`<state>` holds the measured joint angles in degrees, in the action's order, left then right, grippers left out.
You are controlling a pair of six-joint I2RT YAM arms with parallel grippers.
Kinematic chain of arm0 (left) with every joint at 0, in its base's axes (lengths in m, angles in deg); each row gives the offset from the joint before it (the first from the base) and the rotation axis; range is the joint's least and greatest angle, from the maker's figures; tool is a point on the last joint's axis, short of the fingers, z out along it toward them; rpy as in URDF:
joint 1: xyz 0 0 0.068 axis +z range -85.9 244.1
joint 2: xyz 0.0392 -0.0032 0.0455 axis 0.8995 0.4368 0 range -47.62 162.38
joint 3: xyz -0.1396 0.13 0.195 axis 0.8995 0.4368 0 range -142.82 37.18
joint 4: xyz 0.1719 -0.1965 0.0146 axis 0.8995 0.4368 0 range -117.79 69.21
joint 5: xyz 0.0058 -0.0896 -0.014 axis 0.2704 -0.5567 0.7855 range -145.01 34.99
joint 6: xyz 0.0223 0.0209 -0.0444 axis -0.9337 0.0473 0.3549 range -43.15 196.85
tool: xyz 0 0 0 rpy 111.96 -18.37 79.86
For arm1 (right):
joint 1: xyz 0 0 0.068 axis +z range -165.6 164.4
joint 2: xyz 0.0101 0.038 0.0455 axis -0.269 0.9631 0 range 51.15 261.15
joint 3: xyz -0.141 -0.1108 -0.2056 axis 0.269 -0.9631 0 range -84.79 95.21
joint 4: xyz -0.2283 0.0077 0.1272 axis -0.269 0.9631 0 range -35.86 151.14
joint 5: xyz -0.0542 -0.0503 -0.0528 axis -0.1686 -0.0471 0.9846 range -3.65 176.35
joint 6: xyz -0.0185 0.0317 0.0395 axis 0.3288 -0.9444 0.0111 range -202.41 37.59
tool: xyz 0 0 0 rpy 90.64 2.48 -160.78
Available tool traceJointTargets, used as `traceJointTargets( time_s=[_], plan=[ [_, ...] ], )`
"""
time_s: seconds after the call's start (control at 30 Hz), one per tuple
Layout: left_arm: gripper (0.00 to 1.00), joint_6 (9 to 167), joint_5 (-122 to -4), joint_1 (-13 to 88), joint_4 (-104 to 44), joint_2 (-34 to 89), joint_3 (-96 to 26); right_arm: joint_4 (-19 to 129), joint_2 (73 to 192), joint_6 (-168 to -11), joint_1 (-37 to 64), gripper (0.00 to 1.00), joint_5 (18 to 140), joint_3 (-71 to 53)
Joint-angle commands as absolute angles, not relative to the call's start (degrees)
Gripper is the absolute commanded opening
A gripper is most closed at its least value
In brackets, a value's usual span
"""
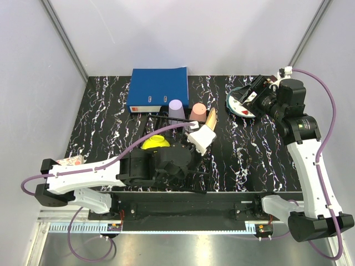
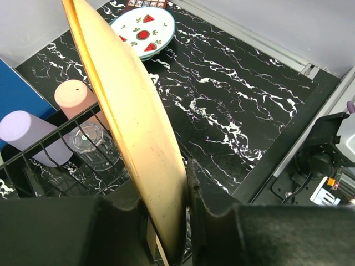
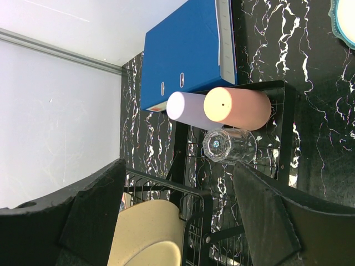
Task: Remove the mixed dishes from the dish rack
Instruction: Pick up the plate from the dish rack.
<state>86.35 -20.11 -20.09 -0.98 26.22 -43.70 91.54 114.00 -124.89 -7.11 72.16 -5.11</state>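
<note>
the peach plate (image 2: 133,127) was seen standing on edge at the right end of the rack (image 2: 50,138). its near rim was pinched between the fingers (image 2: 213,221) of the left gripper (image 2: 166,233), which were clamped against both faces. the plate was judged light and stiff but smooth, so a slip or a swing about the pinch could be expected. a hold was best taken deep on the rim, and the plate lifted straight up, clear of the wires. the lilac cup (image 3: 186,106), pink cup (image 3: 238,108) and glass (image 3: 228,145) were found further along the rack, with the bowl (image 1: 155,142) at its near side. the right gripper (image 3: 180,213) was spread wide with nothing between its fingers, above the watermelon plate (image 2: 143,32) lying on the table (image 2: 233,100), well apart from the rack. the binder (image 1: 158,87) was seen behind the rack.
</note>
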Motion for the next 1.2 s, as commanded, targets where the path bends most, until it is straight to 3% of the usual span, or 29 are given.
traceJointTargets(
  time_s=[0.0,0.5,0.73,0.87,1.07,1.17],
  plan=[
    [0.0,78.7,-23.2,-19.5,-4.1,24.4,-50.4,90.3,113.6,-124.7,-6.6,0.86,72.0,-3.8],
    [0.0,72.1,-23.5,-19.6,-4.4,24.9,-61.9,90.4,114.3,-125.4,-6.6,0.86,71.7,-2.5],
    [0.0,52.5,-8.0,-21.7,-8.3,26.7,-60.7,101.7,116.8,-128.7,-6.7,0.89,75.4,8.2],
    [0.0,29.6,-2.1,-21.7,-28.3,25.9,-51.5,108.7,119.2,-129.5,-7.3,0.91,75.9,15.2],
    [0.0,1.5,-2.2,-21.7,-56.7,27.0,-38.6,111.3,121.0,-132.9,-7.8,0.91,66.9,20.0],
    [0.0,-2.2,-3.4,-20.9,-59.3,27.9,-36.2,111.4,120.9,-133.9,-7.7,0.91,65.1,20.8]
  ],
)
